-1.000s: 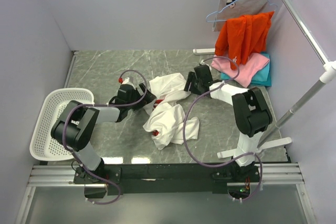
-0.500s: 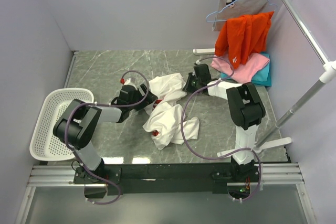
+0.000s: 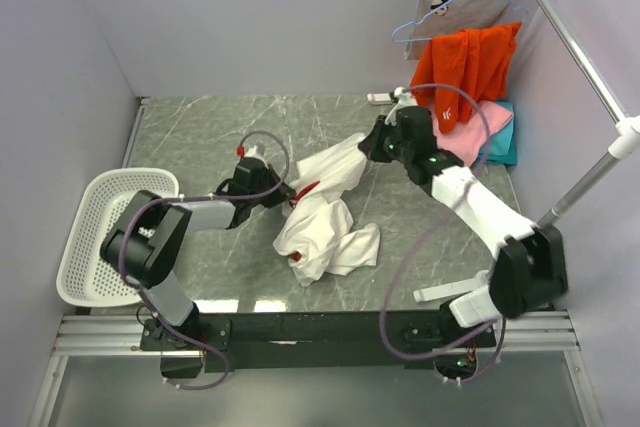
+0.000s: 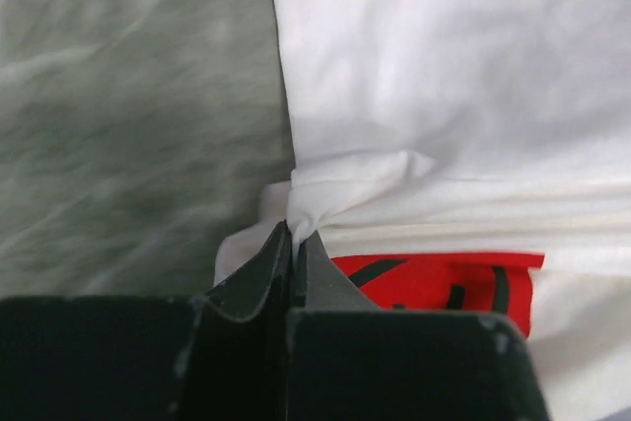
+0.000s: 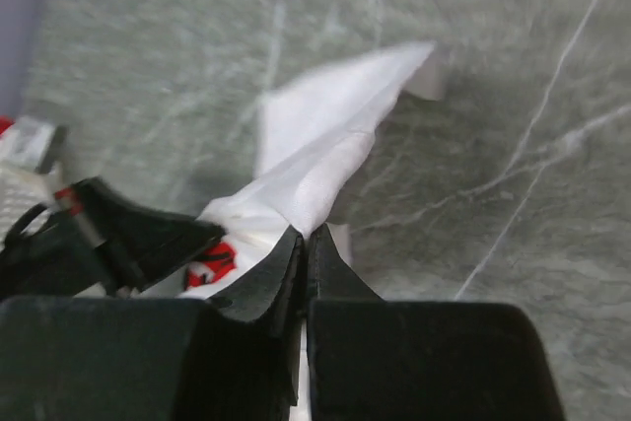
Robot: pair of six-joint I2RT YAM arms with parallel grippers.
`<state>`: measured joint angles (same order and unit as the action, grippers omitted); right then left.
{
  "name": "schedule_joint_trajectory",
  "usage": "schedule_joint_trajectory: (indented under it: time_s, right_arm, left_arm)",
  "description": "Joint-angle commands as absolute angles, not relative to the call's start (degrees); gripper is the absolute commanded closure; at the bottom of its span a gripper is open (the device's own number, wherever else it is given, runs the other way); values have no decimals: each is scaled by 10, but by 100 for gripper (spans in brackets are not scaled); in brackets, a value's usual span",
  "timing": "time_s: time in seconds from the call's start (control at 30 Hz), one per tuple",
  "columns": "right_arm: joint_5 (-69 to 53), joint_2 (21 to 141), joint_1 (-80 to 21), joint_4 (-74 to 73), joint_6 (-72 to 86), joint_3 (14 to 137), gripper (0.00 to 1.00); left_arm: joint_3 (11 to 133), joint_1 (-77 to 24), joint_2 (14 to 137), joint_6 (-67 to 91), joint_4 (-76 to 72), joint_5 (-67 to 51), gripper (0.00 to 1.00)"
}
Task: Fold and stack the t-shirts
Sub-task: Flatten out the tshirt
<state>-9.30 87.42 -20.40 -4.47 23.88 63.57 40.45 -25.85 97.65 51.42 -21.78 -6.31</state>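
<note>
A crumpled white t-shirt (image 3: 325, 209) with a red print (image 4: 434, 288) lies mid-table. My left gripper (image 3: 283, 195) is shut on a fold at its left edge; the left wrist view shows white cloth (image 4: 325, 189) pinched between the closed jaws. My right gripper (image 3: 372, 150) is shut on the shirt's upper right corner and holds it raised, with cloth (image 5: 325, 170) stretching away from the jaw tips. At the back right a pink t-shirt (image 3: 482, 125) lies folded on a teal t-shirt (image 3: 503, 143).
A white mesh basket (image 3: 93, 237) stands at the left table edge. An orange garment (image 3: 465, 65) hangs over the folded pile from a metal rack (image 3: 575, 47) at the right, with a blue hanger (image 3: 440, 17) behind it. The rack's base foot (image 3: 455, 290) lies near the right arm.
Both grippers have shut on the white t-shirt. The right arm has swung up and back, lifting the shirt's corner and stretching the cloth; the left gripper has shifted slightly right.
</note>
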Motion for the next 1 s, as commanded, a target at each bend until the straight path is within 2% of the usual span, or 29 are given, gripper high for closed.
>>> schedule_joint_trajectory:
  time_s: [0.0,0.33,0.53,0.6,0.73,0.83,0.97]
  right_arm:
    - [-9,719,-199,-91,193,650,100]
    - [11,516,-200,-189,177,666,100]
    - [2,466,-200,-219,168,671,100]
    - [-22,471,-200,-228,166,672,100]
    - [-13,479,-200,-227,170,649,100]
    - [-4,478,-200,-223,170,631,100]
    - [-1,484,-201,-233,162,631,100]
  left_arm:
    - [460,-258,896,457,-105,-2,99]
    - [641,-248,644,359,140,100,97]
    - [678,-248,533,347,198,96,84]
    - [676,-248,517,343,199,79,70]
    - [635,-249,510,346,205,92,69]
    - [592,-248,522,352,188,100,76]
    - [525,-249,542,362,148,84,63]
